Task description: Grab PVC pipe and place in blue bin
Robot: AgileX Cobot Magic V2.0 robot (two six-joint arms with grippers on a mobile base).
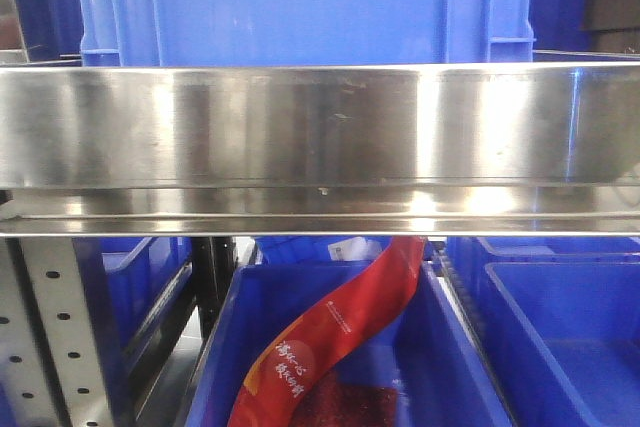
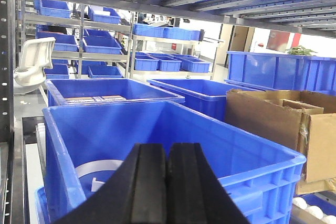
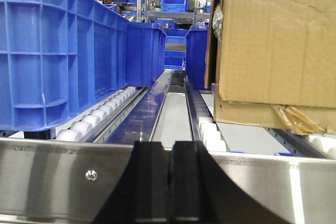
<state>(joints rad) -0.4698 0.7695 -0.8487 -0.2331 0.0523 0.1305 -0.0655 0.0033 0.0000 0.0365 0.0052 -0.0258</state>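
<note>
In the left wrist view my left gripper (image 2: 167, 148) is shut with nothing between its black fingers, level with the near rim of a large blue bin (image 2: 252, 148). On the bin's floor lies a pale curved piece (image 2: 94, 170), partly hidden behind my fingers; I cannot tell if it is the PVC pipe. In the right wrist view my right gripper (image 3: 171, 145) is shut and empty in front of a steel shelf rail (image 3: 52, 177). No pipe shows there or in the front view, where neither gripper shows.
Left wrist view: cardboard box (image 2: 273, 119) right of the bin, more blue bins (image 2: 110, 90) behind, a white plastic fixture (image 2: 34, 61) on the left post. Right wrist view: blue bin (image 3: 52, 51) left, cardboard box (image 3: 278, 45) right, rollers (image 3: 100, 114). Front view: steel rail (image 1: 320, 137), red packet (image 1: 340, 337) in a lower bin.
</note>
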